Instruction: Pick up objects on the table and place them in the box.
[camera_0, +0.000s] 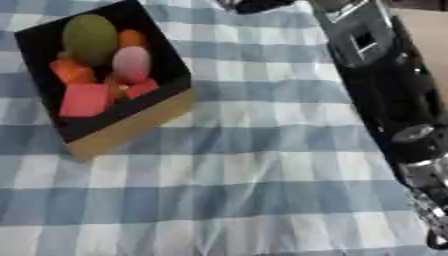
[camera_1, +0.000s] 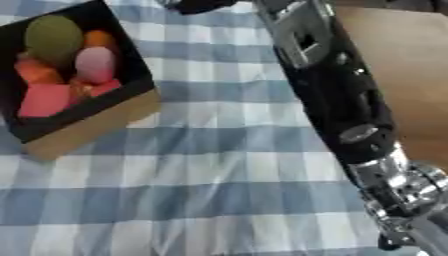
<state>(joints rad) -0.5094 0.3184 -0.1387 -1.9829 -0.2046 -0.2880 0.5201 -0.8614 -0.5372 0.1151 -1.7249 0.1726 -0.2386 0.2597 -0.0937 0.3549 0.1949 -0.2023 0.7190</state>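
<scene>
The box (camera_0: 131, 127) sits at the upper left on the checked cloth, with light brown sides and a black inside. In it lie a green oval (camera_0: 89, 37), a pink egg shape (camera_0: 131, 64), a red block (camera_0: 85, 100) and several orange and red pieces. My right arm (camera_1: 337, 100) runs from the lower right corner up the right side to the top edge. Only a dark bit of my right hand (camera_1: 203, 5) shows there, beyond the box's far corner and apart from it. The rest of that hand is cut off by the picture's edge. No left hand shows.
A blue and white checked cloth (camera_0: 236, 185) covers the table. A bare brown tabletop strip (camera_1: 411, 70) shows at the right, past the cloth's edge.
</scene>
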